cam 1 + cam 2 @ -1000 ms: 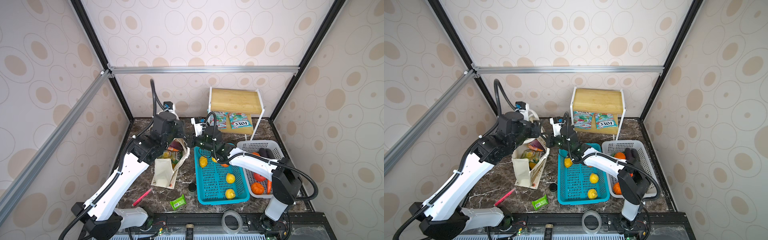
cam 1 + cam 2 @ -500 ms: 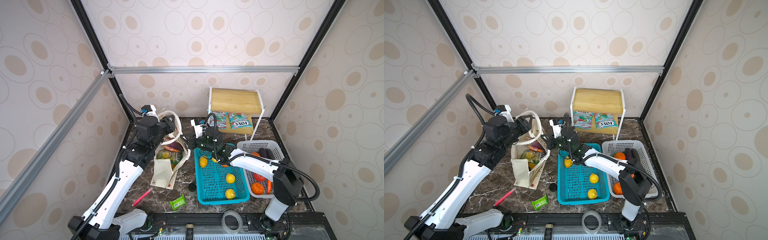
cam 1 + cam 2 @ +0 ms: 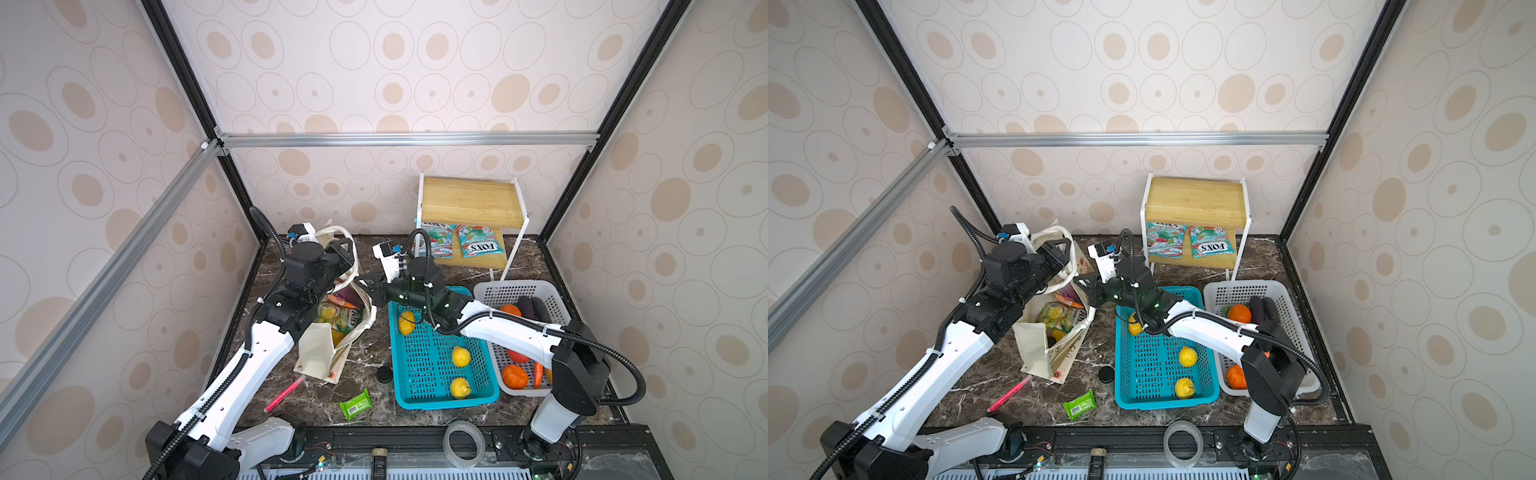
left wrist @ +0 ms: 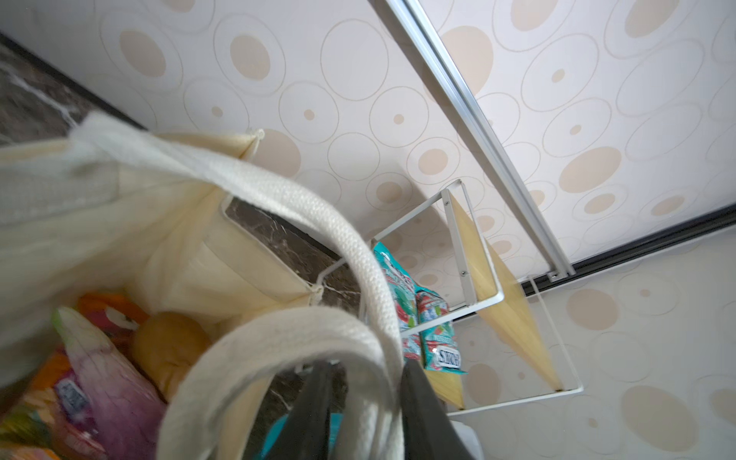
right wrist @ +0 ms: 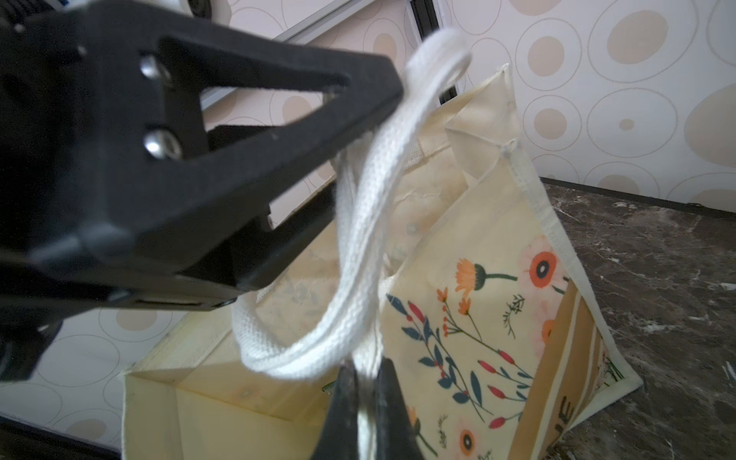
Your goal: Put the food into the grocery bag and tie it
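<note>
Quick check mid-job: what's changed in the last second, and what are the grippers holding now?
The left gripper moved rearward from over the grocery bag's mouth and is closing on the white handles. The right gripper moved a little toward the front, shut on the handles; which strap each holds is unclear. The bag, with the food inside, has shifted a little to the front left.

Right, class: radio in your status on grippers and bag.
Left gripper closing on handle. Right gripper shut on handle. Grocery bag open, food inside. Nothing blocking.
</note>
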Controlling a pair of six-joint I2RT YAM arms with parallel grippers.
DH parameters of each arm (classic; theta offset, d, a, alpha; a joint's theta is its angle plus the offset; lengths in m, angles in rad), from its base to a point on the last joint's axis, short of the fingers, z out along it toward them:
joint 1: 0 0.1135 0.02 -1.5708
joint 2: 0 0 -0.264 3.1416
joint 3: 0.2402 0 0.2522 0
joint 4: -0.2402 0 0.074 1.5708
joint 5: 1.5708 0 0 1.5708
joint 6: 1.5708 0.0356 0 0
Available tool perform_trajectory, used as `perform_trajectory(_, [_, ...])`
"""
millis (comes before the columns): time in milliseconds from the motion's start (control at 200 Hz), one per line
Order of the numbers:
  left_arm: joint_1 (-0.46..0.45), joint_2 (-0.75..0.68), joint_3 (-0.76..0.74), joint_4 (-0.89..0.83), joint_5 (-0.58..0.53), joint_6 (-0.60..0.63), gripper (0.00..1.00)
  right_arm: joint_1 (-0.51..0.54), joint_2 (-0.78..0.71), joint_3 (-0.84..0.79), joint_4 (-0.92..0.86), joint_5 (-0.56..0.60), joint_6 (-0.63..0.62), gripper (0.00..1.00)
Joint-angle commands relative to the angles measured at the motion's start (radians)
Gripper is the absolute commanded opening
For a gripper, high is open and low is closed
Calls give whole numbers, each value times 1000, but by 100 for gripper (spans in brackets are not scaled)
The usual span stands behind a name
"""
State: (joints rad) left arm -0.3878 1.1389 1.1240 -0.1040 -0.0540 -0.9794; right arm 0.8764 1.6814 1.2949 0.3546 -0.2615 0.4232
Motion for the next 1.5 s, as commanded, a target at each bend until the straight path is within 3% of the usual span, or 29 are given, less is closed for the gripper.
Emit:
perform_trajectory(0, [4,-4,22,62,-42,20,2,16,-50,-22,25,-20,-15,0])
perform_trajectory(85, [4,-13,38,67,-40,34,0,12,-62,-31,27,-17,-10,11])
perform_trajectory(190, [5,-42,30,81,-44,36,0,-8,-113,-71,39,-23,-21,60])
perform_trajectory(305, [6,-60,28,75,-41,45,0,-38,-196,-132,21,7,-67,77])
perform_trajectory(400, [6,-61,28,76,-21,34,0,-45,-240,-189,11,76,-142,77])
perform_trajectory(670, [8,-75,25,100,14,30,0,-90,-200,-230,56,8,-150,60])
perform_trajectory(765, [9,-86,11,110,-11,14,0,-76,-142,-166,30,-105,-159,52])
perform_trajectory(845, [9,-83,-6,139,-2,-10,0,-51,-102,-104,-30,-142,-198,53])
perform_trajectory(955, [9,-82,-47,176,19,-33,0,-48,-58,-115,158,-223,-117,58])
perform_trajectory(1105, [10,-90,-99,195,-37,-14,0,-38,20,-27,245,-341,-42,56])
perform_trajectory(1370, [26,-90,-169,234,-52,-25,0,-31,105,41,416,-355,117,59])
perform_trajectory(1495, [31,-102,-198,272,-40,-44,0,-31,140,80,443,-355,161,56])
